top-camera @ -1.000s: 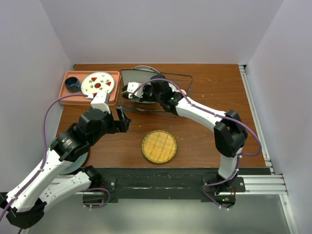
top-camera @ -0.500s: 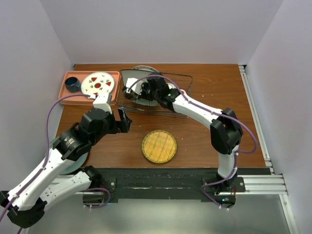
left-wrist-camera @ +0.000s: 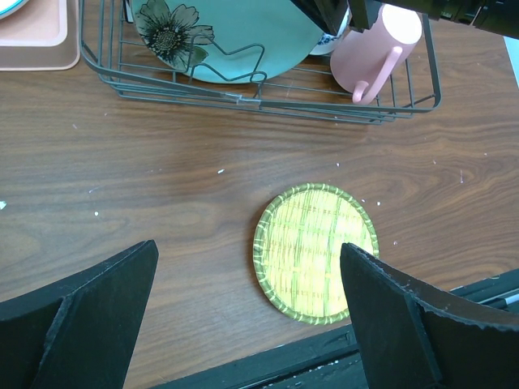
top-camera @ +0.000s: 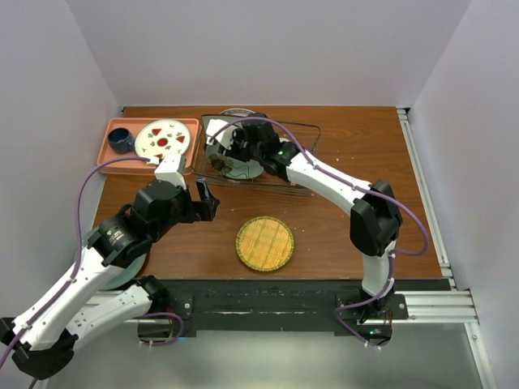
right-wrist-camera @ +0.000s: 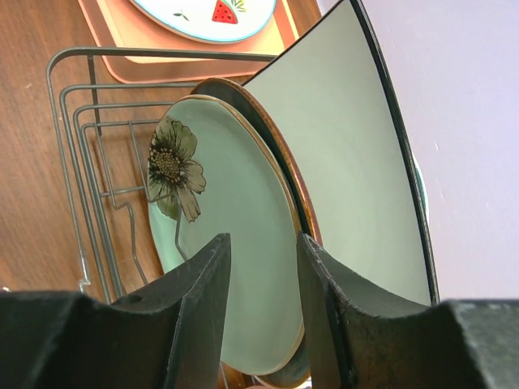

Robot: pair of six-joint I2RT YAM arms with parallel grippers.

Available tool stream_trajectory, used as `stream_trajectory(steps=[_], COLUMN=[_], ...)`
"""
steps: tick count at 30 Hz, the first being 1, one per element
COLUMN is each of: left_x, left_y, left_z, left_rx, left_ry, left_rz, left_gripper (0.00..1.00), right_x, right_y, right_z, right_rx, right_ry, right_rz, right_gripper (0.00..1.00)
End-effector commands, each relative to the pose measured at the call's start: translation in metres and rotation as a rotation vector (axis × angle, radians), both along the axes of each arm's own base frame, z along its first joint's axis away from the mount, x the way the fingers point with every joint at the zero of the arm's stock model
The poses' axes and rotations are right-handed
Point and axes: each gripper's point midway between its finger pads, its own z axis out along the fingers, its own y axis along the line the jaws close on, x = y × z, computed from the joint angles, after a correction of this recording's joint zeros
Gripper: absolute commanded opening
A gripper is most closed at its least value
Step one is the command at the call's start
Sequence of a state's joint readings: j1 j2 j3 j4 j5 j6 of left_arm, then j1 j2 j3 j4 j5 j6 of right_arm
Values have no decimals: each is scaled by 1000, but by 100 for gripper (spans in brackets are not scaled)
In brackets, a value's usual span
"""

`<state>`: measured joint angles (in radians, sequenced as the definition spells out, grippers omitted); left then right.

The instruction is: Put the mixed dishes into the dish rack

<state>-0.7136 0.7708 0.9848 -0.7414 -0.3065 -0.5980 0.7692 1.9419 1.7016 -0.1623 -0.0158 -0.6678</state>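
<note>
The dish rack (top-camera: pixel 302 130) stands at the back middle of the table. In it, the pale green round plate (right-wrist-camera: pixel 235 267), with a flower print, leans on edge. The white square plate (right-wrist-camera: pixel 357 162) stands behind it. The left wrist view shows the rack (left-wrist-camera: pixel 243 97), the green plate (left-wrist-camera: pixel 243 49), the pink mug (left-wrist-camera: pixel 373 49) and a sliver of the blue-and-white bowl (left-wrist-camera: pixel 328 44). My right gripper (top-camera: pixel 229 147) hangs inside the rack with its jaws a narrow gap apart, just in front of the green plate's face (right-wrist-camera: pixel 263 267). My left gripper (top-camera: pixel 208 200) is open and empty over bare table.
A round woven mat (top-camera: pixel 264 242) lies at the front middle, also in the left wrist view (left-wrist-camera: pixel 316 251). A salmon-pink tray (top-camera: pixel 113 158) left of the rack holds a white plate with red marks (top-camera: pixel 162 138) and a dark blue cup (top-camera: pixel 120 139).
My right gripper has barely moved inside the rack, by the green plate. The left arm has barely shifted.
</note>
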Motion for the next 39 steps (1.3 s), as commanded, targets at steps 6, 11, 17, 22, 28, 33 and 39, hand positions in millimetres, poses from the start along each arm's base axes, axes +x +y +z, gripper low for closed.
stream_trajectory(steps=[6, 11, 17, 22, 28, 33, 39], left_x=[5, 6, 8, 11, 11, 9, 6], left_y=[-2, -3, -5, -7, -10, -10, -19], left_z=[11, 10, 8, 1, -21, -40, -61], left_rx=[-26, -22, -16, -2, 17, 23, -1], left_ry=[-43, -45, -50, -55, -26, 4, 54], left_rz=[-2, -4, -11, -22, -35, -34, -52], left_gripper=[100, 100, 100, 100, 100, 100, 100], right_x=[2, -18, -47, -66, -100, -119, -135], right_y=[-21, -35, -56, -76, -89, -112, -144], right_z=[83, 101, 131, 123, 95, 65, 45], right_rx=[161, 256, 435, 553, 623, 657, 707], right_ry=[-124, -81, 41, 133, 298, 351, 394], right_rz=[-79, -115, -200, -296, -325, -397, -536], right_gripper=[51, 72, 96, 99, 99, 99, 99])
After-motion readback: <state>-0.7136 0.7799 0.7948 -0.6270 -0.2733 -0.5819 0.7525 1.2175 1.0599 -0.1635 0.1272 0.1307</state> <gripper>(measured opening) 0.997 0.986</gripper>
